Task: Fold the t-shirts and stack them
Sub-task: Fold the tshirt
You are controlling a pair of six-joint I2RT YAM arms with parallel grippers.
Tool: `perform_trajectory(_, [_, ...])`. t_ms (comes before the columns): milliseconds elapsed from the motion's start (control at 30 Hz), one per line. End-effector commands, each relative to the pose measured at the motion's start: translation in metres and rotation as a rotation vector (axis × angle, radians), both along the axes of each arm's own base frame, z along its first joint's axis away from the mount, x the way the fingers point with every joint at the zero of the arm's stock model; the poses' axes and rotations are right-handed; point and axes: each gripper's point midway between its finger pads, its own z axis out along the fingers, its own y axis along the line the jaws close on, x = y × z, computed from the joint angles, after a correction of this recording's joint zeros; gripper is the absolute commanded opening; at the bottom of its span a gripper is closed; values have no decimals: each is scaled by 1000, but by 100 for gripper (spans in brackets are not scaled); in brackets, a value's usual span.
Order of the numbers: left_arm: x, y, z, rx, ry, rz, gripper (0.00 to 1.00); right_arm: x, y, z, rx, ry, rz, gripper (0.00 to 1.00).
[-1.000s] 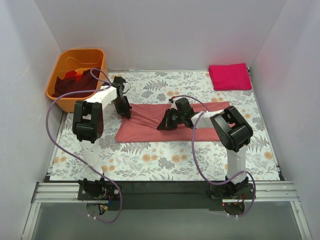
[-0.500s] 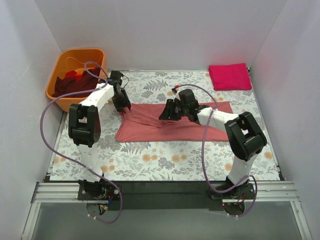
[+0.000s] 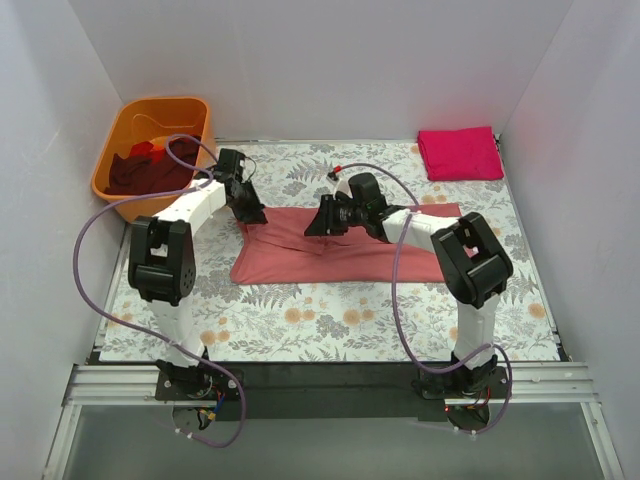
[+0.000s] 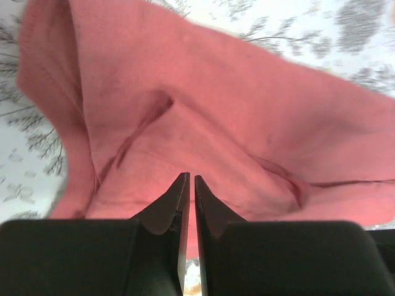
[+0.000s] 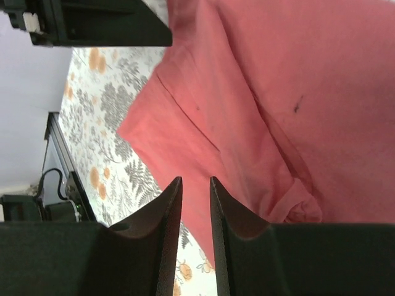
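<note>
A salmon-pink t-shirt (image 3: 350, 258) lies spread across the middle of the floral table cover (image 3: 300, 322). The left gripper (image 3: 254, 213), fingers all but together, sits at its far left corner. The right gripper (image 3: 310, 229), a narrow slit apart, is above its middle. Whether either pinches cloth cannot be told. A folded magenta t-shirt (image 3: 460, 153) lies at the far right corner.

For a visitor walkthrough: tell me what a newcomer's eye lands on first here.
A dusty salmon-pink cloth t-shirt lies spread at the centre of the floral table cover, the left gripper over its far left corner and right gripper above its middle. A folded bright magenta shirt sits in the far right corner; an orange plastic tub of dark maroon cloth, far left.
</note>
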Motion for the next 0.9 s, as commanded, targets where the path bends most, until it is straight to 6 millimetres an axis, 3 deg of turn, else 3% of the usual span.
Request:
perform_trajectory(0, [13, -9, -19, -33, -5, 2, 6, 11, 12, 2, 58, -17, 35, 30])
perform_trajectory(67, [20, -7, -28, -10, 6, 15, 5, 19, 4, -19, 50, 38, -7, 30])
perform_trajectory(133, [23, -1, -49, 25, 39, 43, 4, 33, -6, -25, 72, 45, -46, 30])
perform_trajectory(300, [19, 14, -87, 99, 125, 94, 3, 46, -34, -62, 55, 134, -121, 30])
perform_trajectory(433, [20, 20, -96, 123, 139, 111, 5, 48, -47, -60, 70, 145, -123, 31])
perform_trajectory(500, [25, 19, -84, 117, 108, 99, 9, 47, -50, -40, 85, 98, -113, 33])
perform_trajectory(533, [32, 18, -74, 112, 80, 96, 12, 44, -57, -39, 77, 85, -116, 35])
perform_trajectory(567, [37, 16, -58, 104, 43, 95, 19, 44, -61, -19, 89, 41, -120, 37])
perform_trajectory(667, [49, 15, -17, 93, -49, 88, 30, 37, -87, -3, 54, -12, -163, 43])
perform_trajectory(700, [50, 14, -7, 89, -68, 84, 33, 33, -100, -13, -8, 16, -202, 45])
perform_trajectory(767, [48, 9, 23, 76, -122, 76, 39, 39, -125, -11, -142, -68, -256, 47])
perform_trajectory(800, [45, 4, 32, 72, -137, 66, 40, 25, -139, -27, -246, -8, -258, 48])
perform_trajectory(867, [36, 1, 42, 74, -150, 68, 45, 19, -160, -31, -364, -26, -285, 48])
